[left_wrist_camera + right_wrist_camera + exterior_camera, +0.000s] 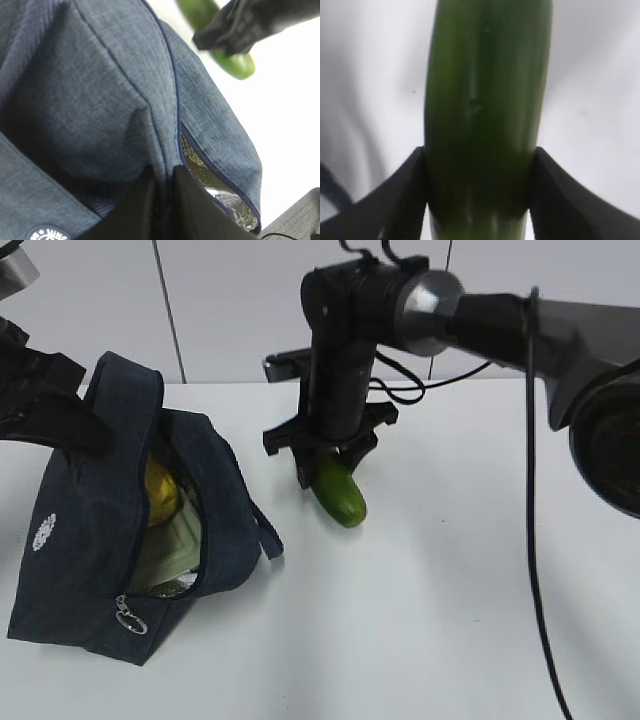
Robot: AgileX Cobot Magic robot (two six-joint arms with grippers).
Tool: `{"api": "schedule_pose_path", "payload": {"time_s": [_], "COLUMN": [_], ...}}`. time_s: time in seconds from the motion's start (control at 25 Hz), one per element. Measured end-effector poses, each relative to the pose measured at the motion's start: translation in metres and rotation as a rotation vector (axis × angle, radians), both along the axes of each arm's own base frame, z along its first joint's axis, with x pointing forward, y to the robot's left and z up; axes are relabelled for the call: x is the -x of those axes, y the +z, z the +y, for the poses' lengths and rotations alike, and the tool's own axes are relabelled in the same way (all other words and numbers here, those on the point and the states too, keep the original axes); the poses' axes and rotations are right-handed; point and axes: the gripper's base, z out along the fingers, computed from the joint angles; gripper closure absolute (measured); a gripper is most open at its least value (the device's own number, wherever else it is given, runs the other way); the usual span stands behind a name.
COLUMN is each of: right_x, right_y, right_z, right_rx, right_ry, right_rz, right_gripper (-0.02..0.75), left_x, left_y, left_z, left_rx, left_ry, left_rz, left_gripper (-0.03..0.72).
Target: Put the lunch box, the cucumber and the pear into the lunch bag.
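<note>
The dark navy lunch bag [90, 540] lies on the white table at the left, its mouth open toward the middle. Inside it show the yellow pear [162, 490] and, below it, the pale green lid of the lunch box [175, 545]. My left gripper [164, 200] is shut on the fabric of the bag [100, 90] at the upper edge of the opening, beside the silver lining. My right gripper [330, 455] points down to the right of the bag. Both its fingers [395, 200] press the sides of the green cucumber [485, 100], whose free end [343, 498] slants down above the table.
A loop handle [268, 530] hangs from the bag toward the cucumber. The zipper's ring pull [130, 620] lies at the bag's front corner. A black cable [535, 570] drops from the right arm across the right side of the white table [420, 620].
</note>
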Motion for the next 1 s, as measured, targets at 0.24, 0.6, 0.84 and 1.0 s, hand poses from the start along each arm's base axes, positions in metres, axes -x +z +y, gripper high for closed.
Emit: {"api": "schedule_pose_path", "payload": {"time_s": [0.24,0.6,0.84,1.0], "right_x": [0.008,0.020,0.022,0.024], "right_y": [0.082,0.108,0.106,0.100], "right_z": [0.015,0.030,0.033,0.035], "right_rx": [-0.262,-0.481,-0.508,-0.493], "right_ry": [0.067,0.135,0.146,0.167], "right_rz": [-0.107,-0.063,-0.041,-0.026], "right_gripper": [0.333,0.334,0.334,0.334], "left_x": [0.000,0.000,-0.001,-0.001], "left_y": [0.000,0.000,0.000,0.000], "left_z": [0.000,0.000,0.000,0.000], "left_rx": [-0.001,-0.001,-0.002,-0.003], "left_ry": [-0.001,-0.002,0.001,0.002], "left_rz": [-0.002,-0.002,-0.008,-0.009], "left_gripper": [0.671,0.671,0.671,0.671]}}
